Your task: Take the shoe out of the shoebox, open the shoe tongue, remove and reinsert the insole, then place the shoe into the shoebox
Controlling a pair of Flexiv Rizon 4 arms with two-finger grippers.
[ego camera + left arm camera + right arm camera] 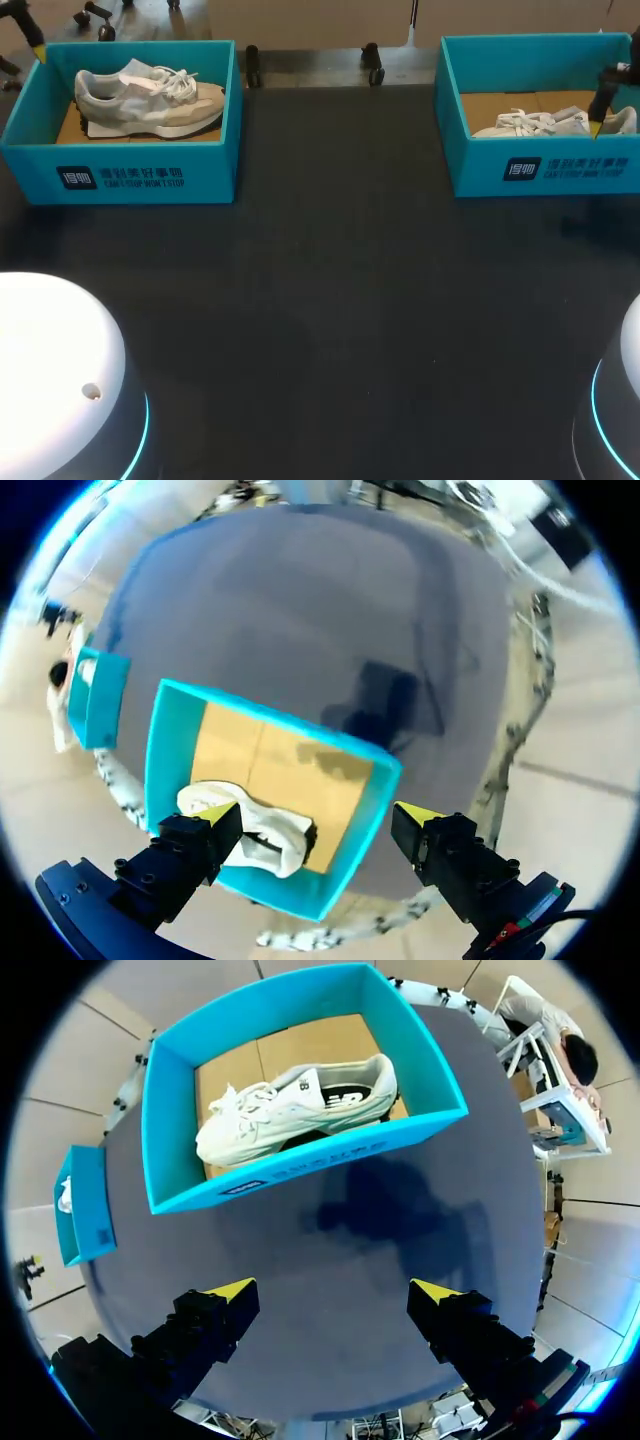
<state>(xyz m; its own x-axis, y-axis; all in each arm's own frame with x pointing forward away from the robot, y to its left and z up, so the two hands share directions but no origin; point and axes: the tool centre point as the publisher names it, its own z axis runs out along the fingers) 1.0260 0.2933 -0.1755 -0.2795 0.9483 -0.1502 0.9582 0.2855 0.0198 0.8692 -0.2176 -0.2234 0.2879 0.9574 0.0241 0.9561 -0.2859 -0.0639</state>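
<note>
shoe (300, 1105) in shoebox (300, 1167), right end effector (332, 1290) spread

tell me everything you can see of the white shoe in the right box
The white shoe is a low sneaker with white laces, a thick white sole and a white heel. It lies on the cardboard floor of the teal shoebox, close to its printed wall. The right tool is open, apart from it.

A dark table (330, 300) carries two open teal shoeboxes at its far edge: the left box (140, 172) and the right box (560, 168), well apart.
</note>
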